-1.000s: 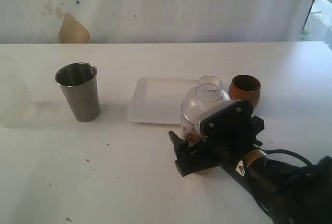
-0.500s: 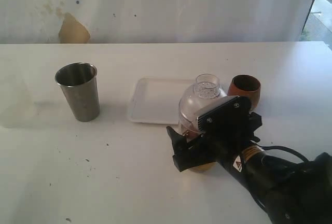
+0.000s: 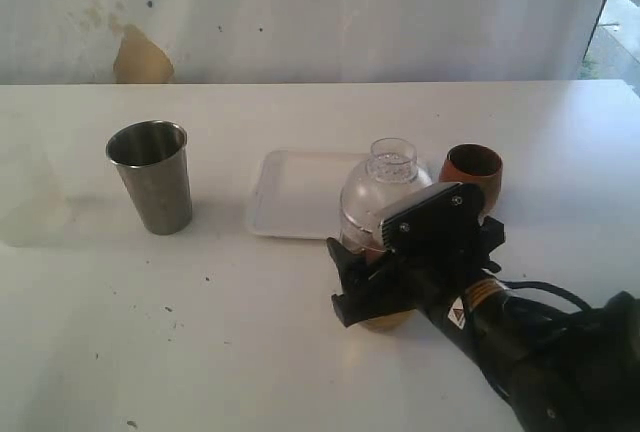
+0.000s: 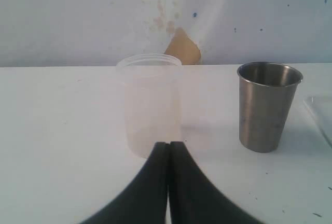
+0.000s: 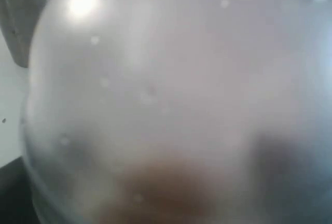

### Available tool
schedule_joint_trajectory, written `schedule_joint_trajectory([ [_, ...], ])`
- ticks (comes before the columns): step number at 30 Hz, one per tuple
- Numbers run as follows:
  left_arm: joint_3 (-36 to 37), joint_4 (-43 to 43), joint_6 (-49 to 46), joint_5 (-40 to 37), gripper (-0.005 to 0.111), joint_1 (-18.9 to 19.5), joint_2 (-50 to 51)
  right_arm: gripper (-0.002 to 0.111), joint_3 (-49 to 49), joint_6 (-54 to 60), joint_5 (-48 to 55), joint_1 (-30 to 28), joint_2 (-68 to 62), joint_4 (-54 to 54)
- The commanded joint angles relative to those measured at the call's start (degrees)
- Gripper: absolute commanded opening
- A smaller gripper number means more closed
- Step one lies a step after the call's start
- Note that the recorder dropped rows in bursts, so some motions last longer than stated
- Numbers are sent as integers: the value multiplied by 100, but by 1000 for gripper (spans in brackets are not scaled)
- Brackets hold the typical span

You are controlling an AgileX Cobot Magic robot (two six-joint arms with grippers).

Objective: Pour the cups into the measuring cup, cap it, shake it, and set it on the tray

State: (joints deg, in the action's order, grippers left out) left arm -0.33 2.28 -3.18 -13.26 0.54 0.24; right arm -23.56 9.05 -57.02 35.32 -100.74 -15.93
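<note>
My right gripper point(image 3: 365, 282) is shut on the measuring cup point(image 3: 385, 192), a clear vessel with a domed clear cap and brownish contents low inside. It is held upright, just in front of the white tray point(image 3: 290, 197). The cap's clear dome point(image 5: 166, 89) fills the right wrist view and hides the jaws. The steel tumbler point(image 3: 152, 176) stands upright at the left, also seen as the tumbler point(image 4: 267, 105). The brown wooden cup point(image 3: 472, 172) stands behind the right arm. My left gripper point(image 4: 169, 144) is shut on nothing, fingertips together.
A milky translucent cup point(image 4: 150, 102) stands just beyond the left gripper, faintly visible as the cup point(image 3: 25, 197) at the table's far left. The right arm point(image 3: 530, 352) covers the front right of the white table point(image 3: 200, 352).
The right gripper has shifted the capped measuring cup slightly left, and the dome now sits a little higher. The tumbler, wooden cup and tray have not moved.
</note>
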Motion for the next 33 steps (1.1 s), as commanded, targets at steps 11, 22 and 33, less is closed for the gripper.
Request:
schedule_joint_trajectory([
  [11, 33, -6, 3, -8, 0, 26, -24, 0, -598, -330, 771, -135, 1933, -624],
  [22, 33, -6, 3, -8, 0, 26, -24, 0, -1354, 890, 2469, -9, 2013, 486],
  [33, 33, -6, 3, -7, 0, 26, -24, 0, -1357, 676, 1940, -146, 1953, -1356],
])
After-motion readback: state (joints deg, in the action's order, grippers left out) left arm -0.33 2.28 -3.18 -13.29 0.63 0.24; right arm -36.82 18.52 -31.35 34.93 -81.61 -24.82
